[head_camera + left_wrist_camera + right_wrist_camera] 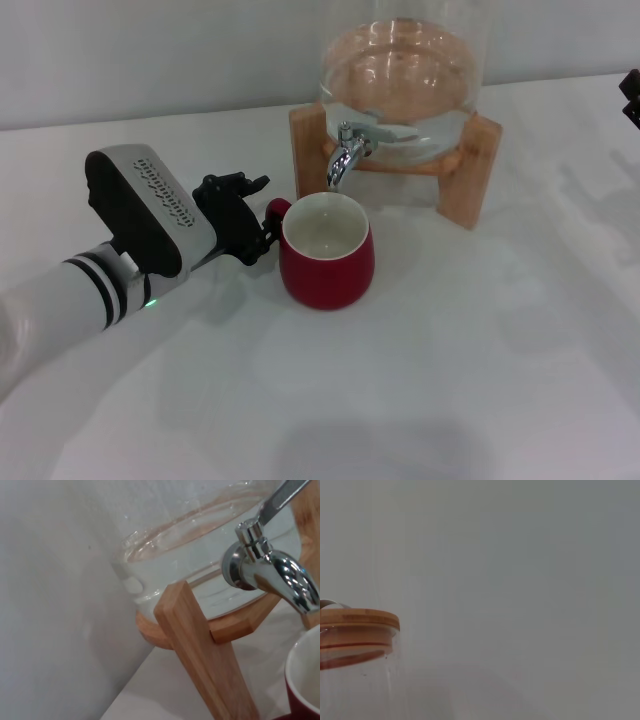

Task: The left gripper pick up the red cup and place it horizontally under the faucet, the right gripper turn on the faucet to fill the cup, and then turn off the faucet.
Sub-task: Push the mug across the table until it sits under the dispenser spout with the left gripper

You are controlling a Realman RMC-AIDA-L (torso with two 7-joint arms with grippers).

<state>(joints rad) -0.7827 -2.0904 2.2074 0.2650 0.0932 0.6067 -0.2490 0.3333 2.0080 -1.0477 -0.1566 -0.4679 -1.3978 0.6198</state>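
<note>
Jaws of left gripper [262,228] opening at glossy red cup [326,252] handle, upright beneath chrome faucet [346,152].

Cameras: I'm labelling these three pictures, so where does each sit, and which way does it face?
Head view: above, looking down at the table; left gripper at the red cup handle; right gripper at the edge.
Left wrist view: low, facing faucet and wooden stand; no body shows.
Right wrist view: high, facing the wall past the jar lid; no body shows.
Head and left wrist views share faucet, cup and stand.
</note>
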